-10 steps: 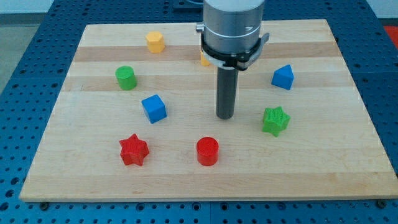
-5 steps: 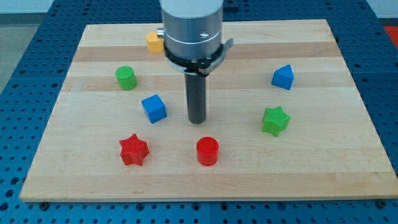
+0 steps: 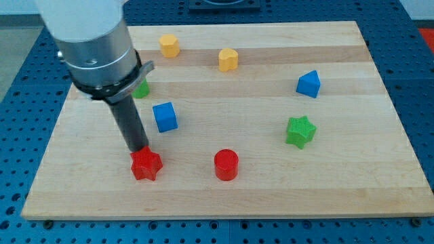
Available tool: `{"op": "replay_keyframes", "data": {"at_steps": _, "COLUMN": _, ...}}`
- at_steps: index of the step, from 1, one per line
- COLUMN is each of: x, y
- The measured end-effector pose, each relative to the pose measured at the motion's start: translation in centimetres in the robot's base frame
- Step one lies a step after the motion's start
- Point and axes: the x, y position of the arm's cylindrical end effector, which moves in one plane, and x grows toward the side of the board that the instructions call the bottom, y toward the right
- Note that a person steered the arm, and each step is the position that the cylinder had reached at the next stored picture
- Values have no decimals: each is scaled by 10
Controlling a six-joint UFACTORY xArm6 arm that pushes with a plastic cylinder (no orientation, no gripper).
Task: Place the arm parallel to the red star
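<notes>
You're looking at the wooden desk [image 3: 380, 169] on a blue pegboard base [image 3: 20, 102]; left to right it goes like this. There is no claw on this rig, so no spread or pinch state to report, only the rod. The arm's grey housing [image 3: 95, 41] fills the upper left and runs out of the view's top, so its upper part is cut off. It covers most of the green block [image 3: 142, 89]; only a sliver shows at the housing's right edge and you can't make out its shape. My tip [image 3: 140, 149] sits at the upper edge of the red star [image 3: 146, 164]; touching or just short of it, you can't tell from this angle. The star lies near the desk's bottom left. Blue cube [image 3: 165, 116] is just right of the rod. Yellow block [image 3: 169, 45] is near the top edge, red cylinder [image 3: 226, 165] right of the star, second yellow block [image 3: 228, 59] above it. Green star [image 3: 300, 131] and blue block [image 3: 308, 84] are at the right, well apart from the tip.
</notes>
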Motion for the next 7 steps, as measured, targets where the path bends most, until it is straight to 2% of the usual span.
{"op": "replay_keyframes", "data": {"at_steps": 3, "x": 24, "y": -35}}
{"op": "replay_keyframes", "data": {"at_steps": 7, "x": 68, "y": -38}}
